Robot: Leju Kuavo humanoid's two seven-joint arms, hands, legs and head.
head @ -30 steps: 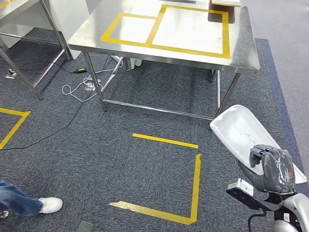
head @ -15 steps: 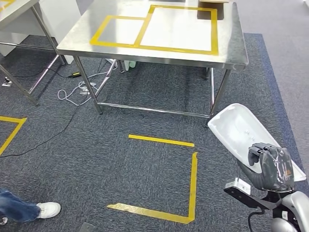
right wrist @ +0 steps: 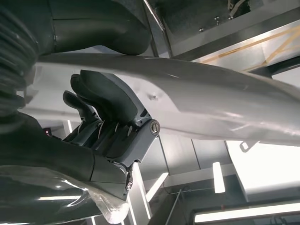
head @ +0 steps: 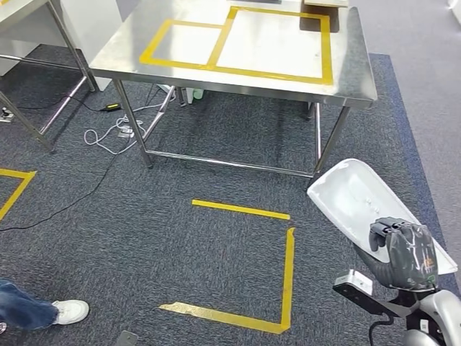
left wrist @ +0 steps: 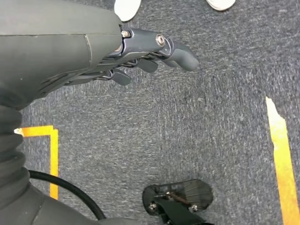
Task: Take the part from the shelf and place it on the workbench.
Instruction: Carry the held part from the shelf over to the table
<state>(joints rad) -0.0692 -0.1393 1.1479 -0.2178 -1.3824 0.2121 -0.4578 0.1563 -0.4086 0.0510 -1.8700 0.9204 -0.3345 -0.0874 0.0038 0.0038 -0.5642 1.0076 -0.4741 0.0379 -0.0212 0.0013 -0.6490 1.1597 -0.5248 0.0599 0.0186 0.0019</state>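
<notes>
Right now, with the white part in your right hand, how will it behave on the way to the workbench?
The white part looks like a rigid shell; it holds its shape cantilevered beyond the right hand. Probably light for its size. Its glossy surface may slip, and the fingers grip it near one end, so it could tilt.

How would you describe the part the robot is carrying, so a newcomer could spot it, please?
Start at the stainless steel workbench with yellow tape rectangles, then look right of its near right leg. There the right hand holds a white, shallow, tray-like plastic part above grey carpet, the scene's sole white shell.
</notes>
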